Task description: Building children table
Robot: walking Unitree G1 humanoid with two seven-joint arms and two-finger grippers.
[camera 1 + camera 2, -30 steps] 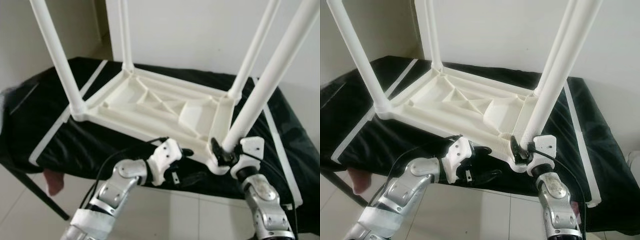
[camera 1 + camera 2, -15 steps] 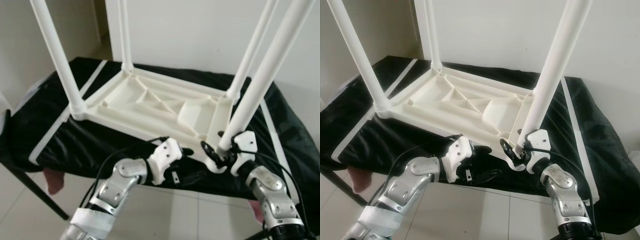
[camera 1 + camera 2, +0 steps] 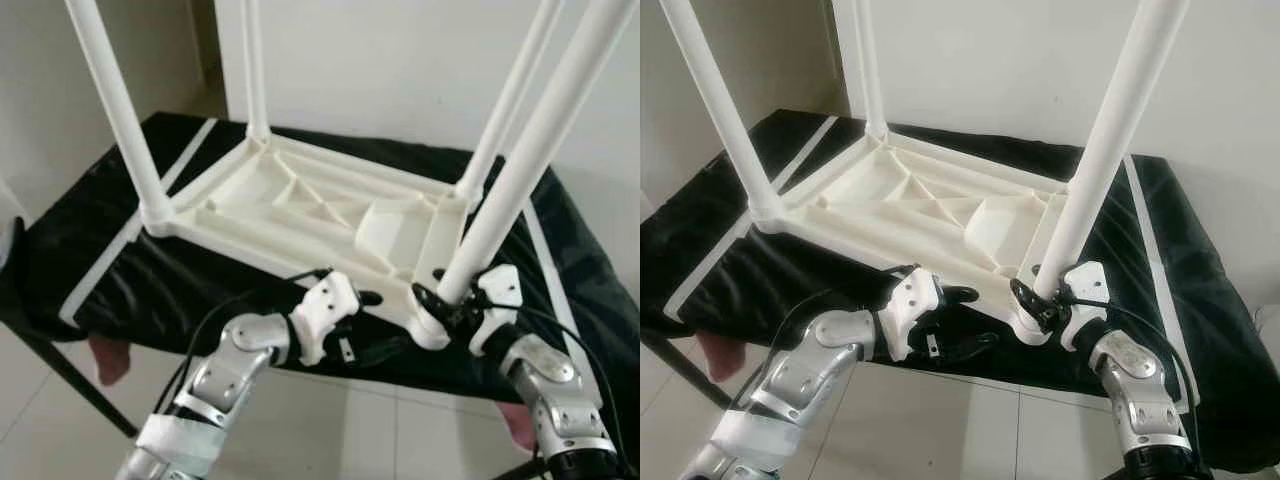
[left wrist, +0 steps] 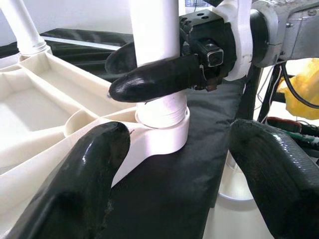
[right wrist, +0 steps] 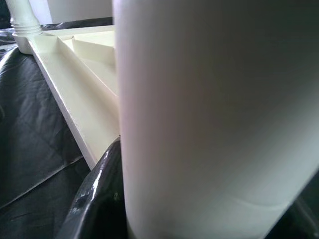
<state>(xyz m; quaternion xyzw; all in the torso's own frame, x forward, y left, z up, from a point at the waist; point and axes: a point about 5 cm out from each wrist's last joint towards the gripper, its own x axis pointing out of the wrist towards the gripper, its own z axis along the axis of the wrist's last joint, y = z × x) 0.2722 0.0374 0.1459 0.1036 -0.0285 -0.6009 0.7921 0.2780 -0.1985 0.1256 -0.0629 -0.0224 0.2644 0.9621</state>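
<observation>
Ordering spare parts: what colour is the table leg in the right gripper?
White plastic table leg, clearest in right eye view.

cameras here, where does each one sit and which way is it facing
Left and right eye views: on the head, looking forward and down at the upturned table; both silver arms show.
Left wrist view: looks along the open left end effector at the near right leg.
Right wrist view: pressed close to that leg, right end effector clamped on it.
Shared: both wrist views show that leg; the left wrist view also catches the right end effector.
</observation>
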